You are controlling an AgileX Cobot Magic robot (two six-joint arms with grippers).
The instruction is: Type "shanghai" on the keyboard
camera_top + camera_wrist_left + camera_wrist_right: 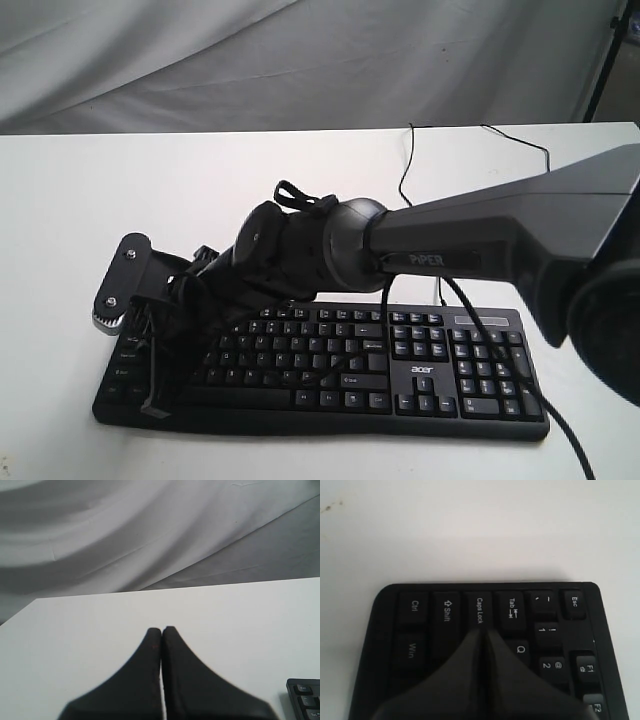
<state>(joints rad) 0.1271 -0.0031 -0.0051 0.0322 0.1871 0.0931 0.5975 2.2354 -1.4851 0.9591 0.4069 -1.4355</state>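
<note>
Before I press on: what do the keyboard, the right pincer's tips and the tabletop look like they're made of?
Keyboard: matte black plastic by the look, with dull moulded keycaps and printed white legends.
Right pincer: black and matte, with smooth tapered tips; likely plastic or rubber, but I can't tell which.
Table: plain white and smooth with a low sheen, probably laminate or painted board.

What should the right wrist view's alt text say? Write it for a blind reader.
The black, closed right gripper points its tips at the Caps Lock key, at the Esc end of a black plastic keyboard with white legends. A plain white table lies beyond.
</note>
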